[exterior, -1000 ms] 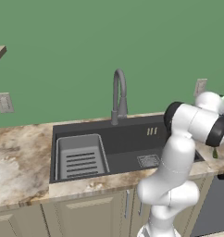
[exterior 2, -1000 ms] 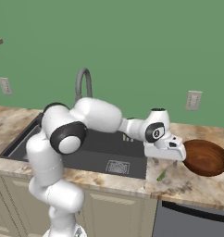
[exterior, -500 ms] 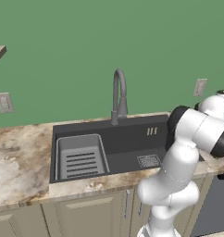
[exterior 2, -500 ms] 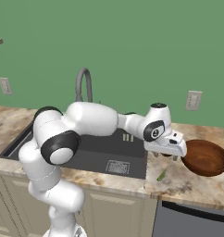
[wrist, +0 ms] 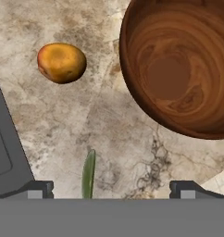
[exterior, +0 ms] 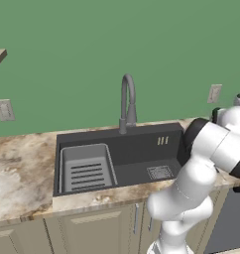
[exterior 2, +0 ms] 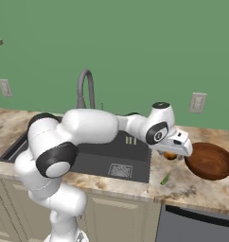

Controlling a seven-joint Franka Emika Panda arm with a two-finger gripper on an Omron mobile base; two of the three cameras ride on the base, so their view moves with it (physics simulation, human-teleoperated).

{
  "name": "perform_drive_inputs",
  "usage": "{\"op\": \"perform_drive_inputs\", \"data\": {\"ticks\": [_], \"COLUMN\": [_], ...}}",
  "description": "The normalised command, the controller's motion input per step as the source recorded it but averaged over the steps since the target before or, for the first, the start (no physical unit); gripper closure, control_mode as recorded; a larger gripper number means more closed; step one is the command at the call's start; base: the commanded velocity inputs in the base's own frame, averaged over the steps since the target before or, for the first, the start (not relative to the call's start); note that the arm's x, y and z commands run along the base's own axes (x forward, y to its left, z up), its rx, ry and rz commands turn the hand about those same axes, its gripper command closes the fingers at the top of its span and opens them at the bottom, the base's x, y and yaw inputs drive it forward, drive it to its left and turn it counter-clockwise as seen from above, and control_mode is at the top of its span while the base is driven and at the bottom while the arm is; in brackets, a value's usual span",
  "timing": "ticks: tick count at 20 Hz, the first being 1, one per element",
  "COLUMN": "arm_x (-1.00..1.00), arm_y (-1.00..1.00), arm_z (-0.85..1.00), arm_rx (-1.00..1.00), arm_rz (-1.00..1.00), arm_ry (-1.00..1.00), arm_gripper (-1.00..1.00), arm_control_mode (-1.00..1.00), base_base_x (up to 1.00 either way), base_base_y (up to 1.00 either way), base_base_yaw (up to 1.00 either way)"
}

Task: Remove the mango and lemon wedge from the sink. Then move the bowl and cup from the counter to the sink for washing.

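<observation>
On the counter (wrist: 109, 115) right of the sink (exterior: 142, 149) lie the orange-brown mango (wrist: 62, 62) and the thin green lemon wedge (wrist: 89, 173). The wide reddish-brown bowl (wrist: 178, 69) stands upright just beyond them. In the right base view the mango (exterior 2: 171, 155) sits beside the bowl (exterior 2: 210, 160), with the lemon wedge (exterior 2: 164, 178) nearer the counter's front. My gripper (wrist: 111, 189) hovers above the counter between these things, open and holding nothing. The hand (exterior 2: 175, 141) points down over the mango's side of the bowl. The cup is out of view.
A grey gooseneck faucet (exterior: 128, 101) rises behind the dark basin, and a lighter slotted tray insert (exterior: 87, 171) fills its left half. A wall outlet (exterior 2: 198, 102) is above the bowl. The sink's dark edge (wrist: 5, 152) runs along the left of the hand view.
The arm's elbow has swung lower and further out while the hand crept slightly toward the bowl. The jaws stayed open; mango, wedge and bowl have not moved.
</observation>
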Motion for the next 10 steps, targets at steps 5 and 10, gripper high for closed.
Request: {"op": "perform_drive_inputs", "data": {"ticks": [5, 10], "arm_x": [0.17, 0.21], "arm_y": [-0.01, -0.10], "arm_z": [0.15, 0.04], "arm_rx": [-0.08, -0.04], "arm_rz": [-0.05, -0.01], "arm_ry": [-0.04, -0.01], "arm_gripper": [-1.00, -1.00], "arm_control_mode": [-1.00, -1.00], "base_base_x": [0.00, 0.00], "base_base_y": [0.00, 0.00], "base_base_yaw": [0.00, 0.00]}}
